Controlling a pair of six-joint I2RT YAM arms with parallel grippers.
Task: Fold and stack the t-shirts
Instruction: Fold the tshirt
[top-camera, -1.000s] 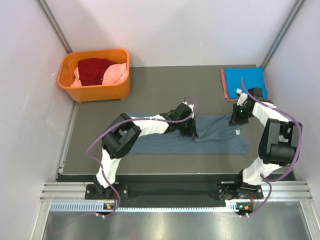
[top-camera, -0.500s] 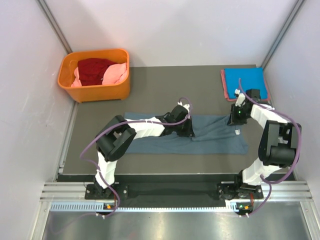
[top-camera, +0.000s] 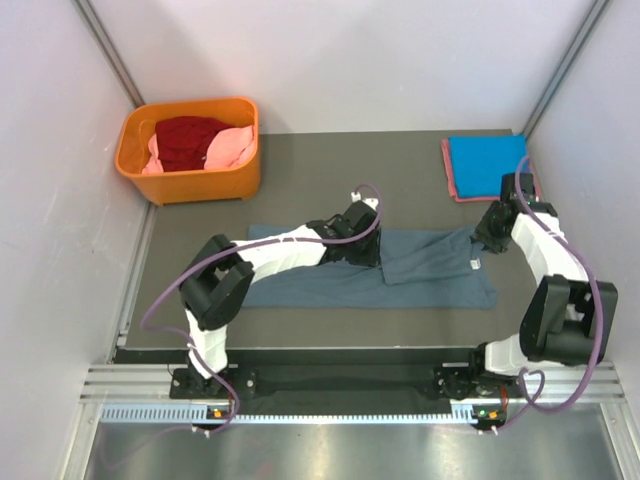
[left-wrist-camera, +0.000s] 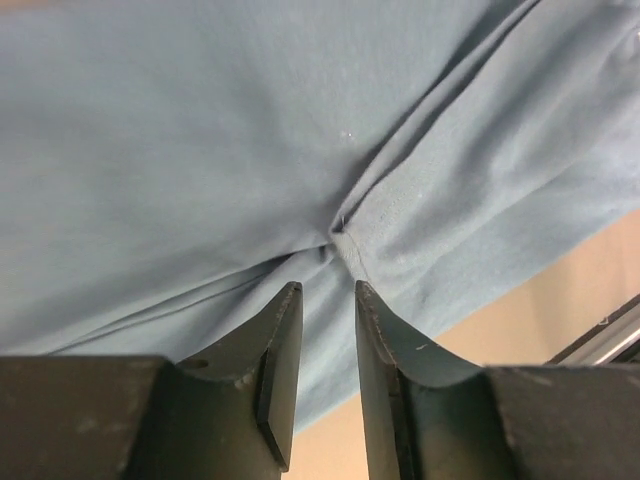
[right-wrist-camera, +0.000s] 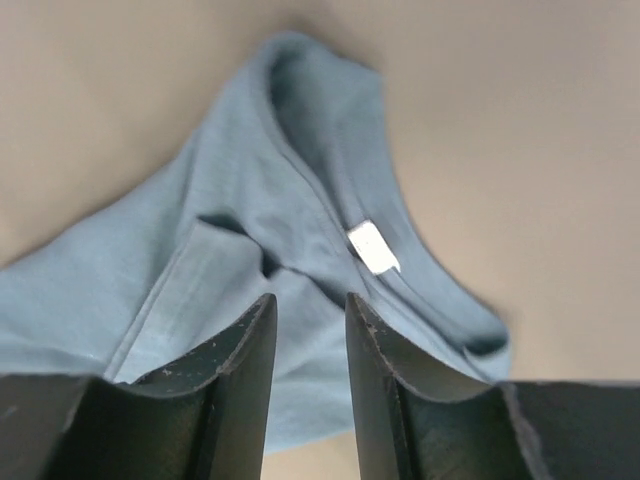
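Top external: grey-blue t-shirt, long creased strip.

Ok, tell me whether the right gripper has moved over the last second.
Yes. Judged against the folded bright blue t-shirt, the right gripper has shifted right, toward the side wall.

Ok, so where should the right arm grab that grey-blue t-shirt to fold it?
Probably the right-hand end of the grey-blue t-shirt, near the white tag. It lies flat as a long band across the table, so pinch that free edge from above, coming in from the right; the right tool hangs just over it, jaws apart.
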